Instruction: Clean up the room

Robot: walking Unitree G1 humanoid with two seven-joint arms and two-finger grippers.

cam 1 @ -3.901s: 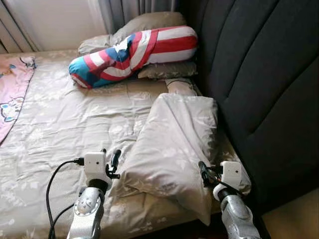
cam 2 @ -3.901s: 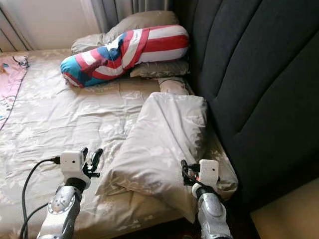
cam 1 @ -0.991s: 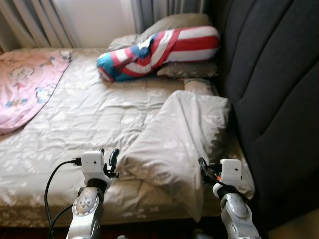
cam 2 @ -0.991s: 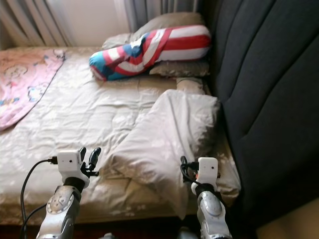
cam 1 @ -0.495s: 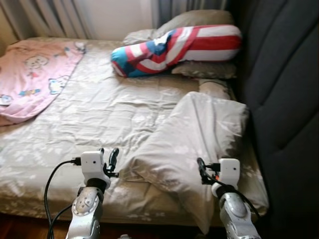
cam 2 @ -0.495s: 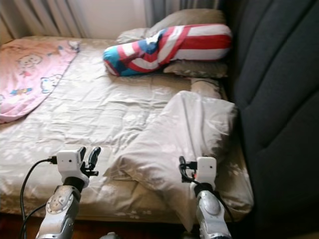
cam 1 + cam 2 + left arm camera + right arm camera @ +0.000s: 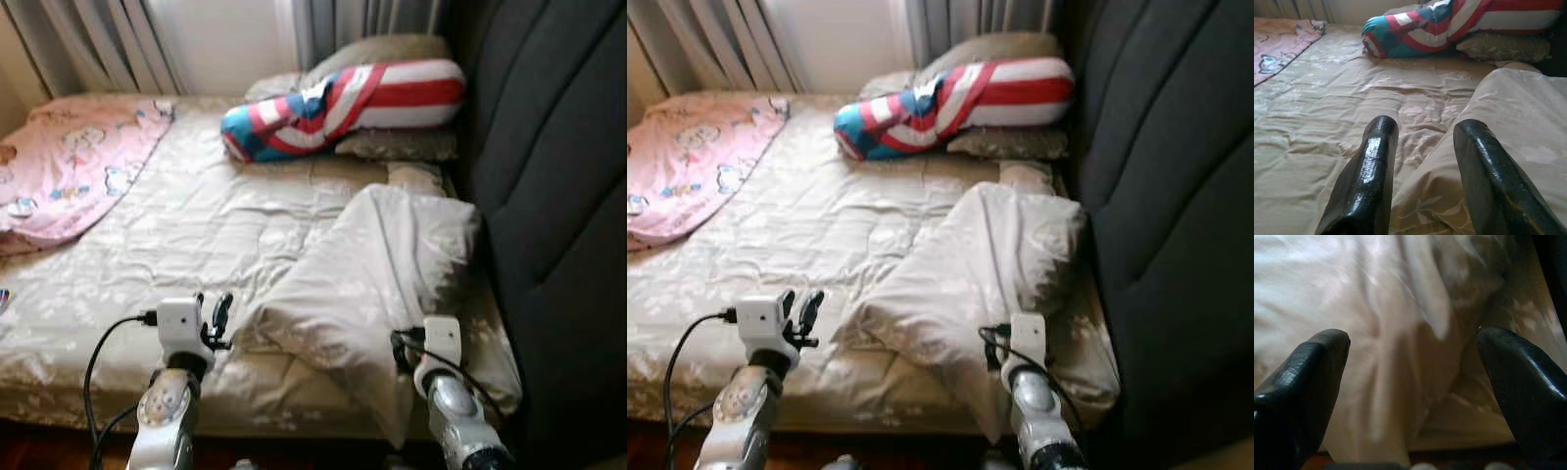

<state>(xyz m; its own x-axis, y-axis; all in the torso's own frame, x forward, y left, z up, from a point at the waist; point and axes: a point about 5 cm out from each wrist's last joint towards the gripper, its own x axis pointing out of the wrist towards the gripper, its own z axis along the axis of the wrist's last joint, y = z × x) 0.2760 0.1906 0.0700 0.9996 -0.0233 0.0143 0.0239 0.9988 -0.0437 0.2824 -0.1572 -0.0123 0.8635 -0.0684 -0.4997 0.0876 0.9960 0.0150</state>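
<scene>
While I hold both arms low at the bed's near edge, this is what I read:
Bed (image 7: 196, 235): wide, covered in a creased beige sheet with a faint leaf print, soft sheen.
Pillow (image 7: 372, 274): same beige cloth, limp and crumpled, slumped on the bed beside the headboard, one corner drooping over the near edge.
Headboard (image 7: 549, 176): dark, padded, in broad vertical channels.
Bolster (image 7: 343, 103): long tube, red and white stripes with blue, lying on flat beige pillows at the far end.
Blanket (image 7: 69, 162): pink, cartoon print, far left corner.
Left gripper (image 7: 1422, 166): glossy black fingers apart, just beside the pillow's left corner.
Right gripper (image 7: 1413, 382): fingers wide apart, pillow cloth between them, not clamped.
</scene>
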